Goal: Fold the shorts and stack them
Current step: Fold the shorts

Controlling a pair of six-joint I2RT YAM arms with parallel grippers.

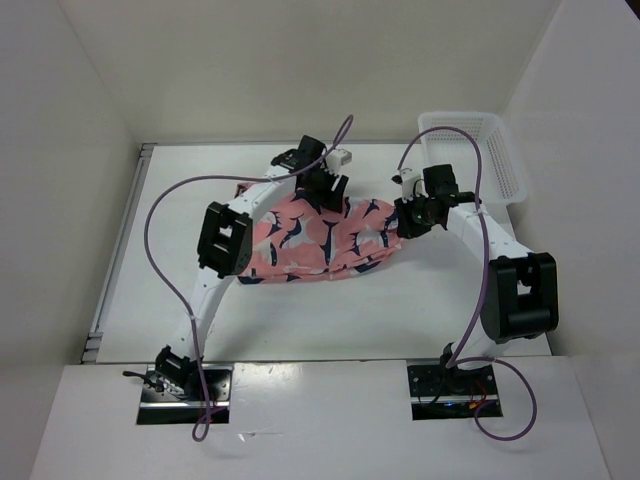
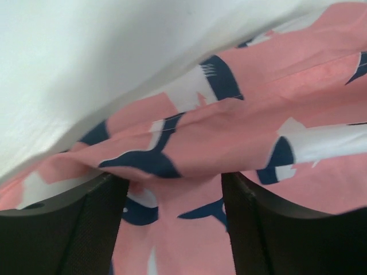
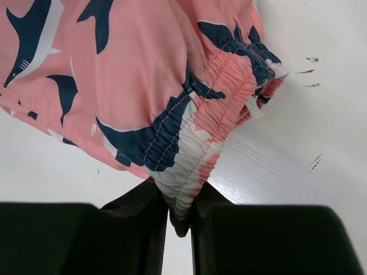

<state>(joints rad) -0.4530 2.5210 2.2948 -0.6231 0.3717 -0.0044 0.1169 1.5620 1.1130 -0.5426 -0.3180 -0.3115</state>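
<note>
The salmon-pink shorts (image 1: 315,240) with navy and white fish shapes lie spread across the middle of the table. My left gripper (image 1: 326,190) hovers at their far edge. In the left wrist view its jaws (image 2: 175,189) stand open, with a raised fold of the shorts (image 2: 258,126) running across just beyond the fingertips and pink cloth under the gap. My right gripper (image 1: 406,218) is at the shorts' right end. In the right wrist view it (image 3: 180,212) is shut on the gathered elastic waistband (image 3: 189,172), and the rest of the shorts (image 3: 132,74) lies ahead of it.
A white plastic mesh basket (image 1: 500,160) stands at the back right corner, just behind the right arm. White walls close in the table (image 1: 330,310) on the left, back and right. Purple cables loop above both arms.
</note>
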